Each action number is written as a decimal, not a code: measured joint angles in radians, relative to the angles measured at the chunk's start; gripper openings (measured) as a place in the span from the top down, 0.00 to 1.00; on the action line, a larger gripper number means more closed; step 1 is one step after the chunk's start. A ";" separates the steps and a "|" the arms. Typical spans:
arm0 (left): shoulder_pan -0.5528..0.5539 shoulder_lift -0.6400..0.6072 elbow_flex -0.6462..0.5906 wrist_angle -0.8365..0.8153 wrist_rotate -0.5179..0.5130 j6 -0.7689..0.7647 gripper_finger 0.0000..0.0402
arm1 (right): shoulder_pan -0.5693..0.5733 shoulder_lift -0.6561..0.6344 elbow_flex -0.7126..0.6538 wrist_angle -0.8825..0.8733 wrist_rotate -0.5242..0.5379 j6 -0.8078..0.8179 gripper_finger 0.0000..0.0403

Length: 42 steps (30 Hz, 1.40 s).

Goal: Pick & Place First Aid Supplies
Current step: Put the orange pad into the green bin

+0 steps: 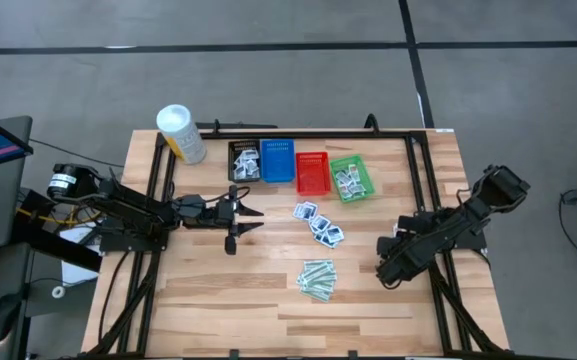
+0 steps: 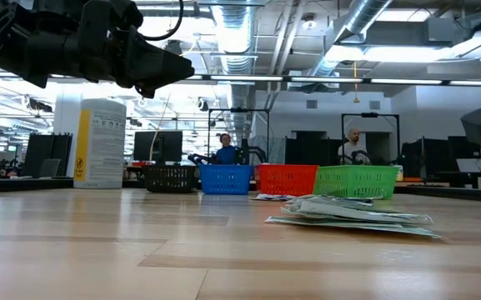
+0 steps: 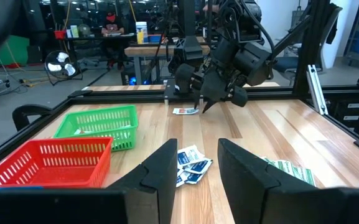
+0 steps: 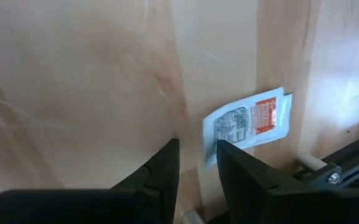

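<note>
The right gripper (image 4: 196, 163), its fingers a little apart and holding nothing, is low beside a red-print packet (image 4: 249, 124), far from the green basket (image 1: 352, 177). The left gripper (image 3: 196, 163) is spread, empty.

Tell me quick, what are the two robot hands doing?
Left gripper: open, holding nothing.
Right gripper: slightly open at a red-print packet, not gripping it yet.

Two dark jointed arms, black cables, blunt black jaws

Four baskets (image 1: 296, 168) stand in a row, one tub (image 1: 181, 133) beside them; two arms (image 1: 128, 212) reach in.
</note>
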 joint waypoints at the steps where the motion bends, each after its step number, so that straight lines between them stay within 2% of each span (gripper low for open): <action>1: 0.000 0.000 0.000 0.000 0.000 0.000 0.71 | 0.000 0.001 -0.001 -0.004 0.003 0.000 0.76; 12: 0.000 0.000 0.000 0.000 0.000 0.000 0.71 | -0.003 0.002 -0.004 -0.016 0.021 0.000 0.88; 18: 0.000 0.000 0.000 -0.001 0.000 0.000 0.71 | -0.003 0.002 -0.004 -0.016 0.016 -0.004 0.99; 26: 0.000 0.000 0.000 -0.001 0.000 0.000 0.71 | -0.003 0.002 0.058 -0.103 0.021 -0.011 1.00; 32: 0.000 0.000 0.000 -0.005 0.000 0.000 0.71 | -0.003 0.001 0.181 -0.243 0.180 0.034 1.00; 36: 0.000 0.000 0.000 -0.006 0.000 0.000 0.71 | -0.008 0.000 0.249 -0.273 0.323 0.026 1.00; 42: 0.000 0.000 0.000 -0.007 0.000 0.000 0.71 | -0.069 0.000 0.282 -0.278 0.476 0.000 1.00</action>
